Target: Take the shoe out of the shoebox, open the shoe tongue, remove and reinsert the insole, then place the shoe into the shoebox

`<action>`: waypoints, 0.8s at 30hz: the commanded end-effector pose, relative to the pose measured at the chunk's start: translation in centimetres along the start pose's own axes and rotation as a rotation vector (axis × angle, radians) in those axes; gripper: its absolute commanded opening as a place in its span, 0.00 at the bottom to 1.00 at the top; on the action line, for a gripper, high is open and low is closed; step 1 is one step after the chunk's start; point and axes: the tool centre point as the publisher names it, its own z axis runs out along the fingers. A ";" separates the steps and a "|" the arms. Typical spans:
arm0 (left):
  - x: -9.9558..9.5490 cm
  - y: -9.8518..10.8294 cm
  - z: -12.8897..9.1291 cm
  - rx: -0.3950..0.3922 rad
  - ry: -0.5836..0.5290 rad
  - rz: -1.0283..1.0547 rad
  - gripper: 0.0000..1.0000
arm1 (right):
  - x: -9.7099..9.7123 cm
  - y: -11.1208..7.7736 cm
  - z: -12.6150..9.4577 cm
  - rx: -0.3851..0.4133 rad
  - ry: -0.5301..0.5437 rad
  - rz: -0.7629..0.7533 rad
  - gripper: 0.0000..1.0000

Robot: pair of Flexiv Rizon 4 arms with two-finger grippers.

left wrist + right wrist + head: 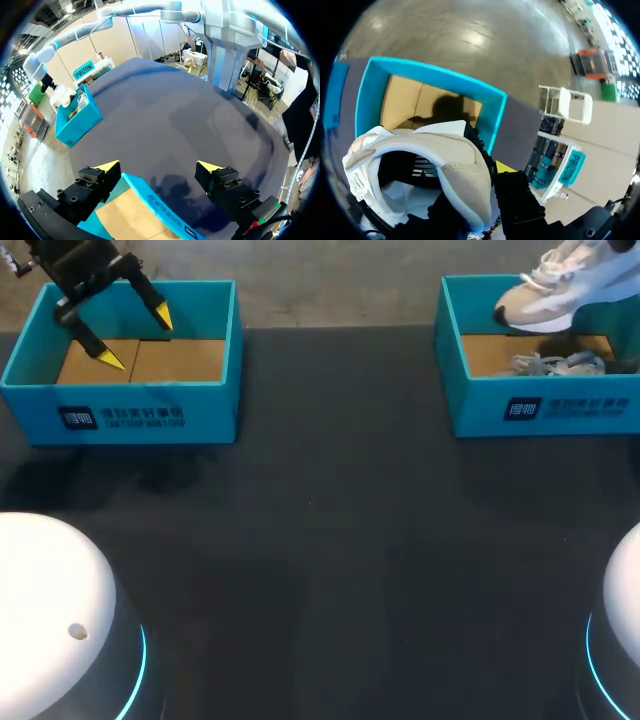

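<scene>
— While the head view has the left fingers spread over the left shoebox, where's the shoe?
— Raised above the right shoebox. Left wrist: those fingers apart, box wall beneath them. Right wrist: right fingers clamp its padded heel; probably light, soft, liable to sag.

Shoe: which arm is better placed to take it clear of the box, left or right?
Right, I judge. The right end effector holds the shoe above the right box. The left end effector hangs open over the empty left box, far from the shoe.
</scene>
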 end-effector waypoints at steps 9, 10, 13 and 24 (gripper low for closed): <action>0.1 -0.1 0.0 -0.003 -0.001 0.000 1.00 | -0.2 0.3 0.4 0.032 0.040 0.139 0.00; 0.1 -0.1 0.0 -0.003 -0.001 0.000 1.00 | -0.2 0.2 0.6 0.040 0.037 0.184 0.00; 0.1 -0.1 0.0 -0.003 -0.001 0.000 1.00 | -0.1 0.0 0.7 0.034 0.043 0.294 0.00; 0.1 -0.1 0.0 -0.003 -0.001 0.000 1.00 | 0.3 -0.3 1.8 -0.001 -0.003 0.499 0.00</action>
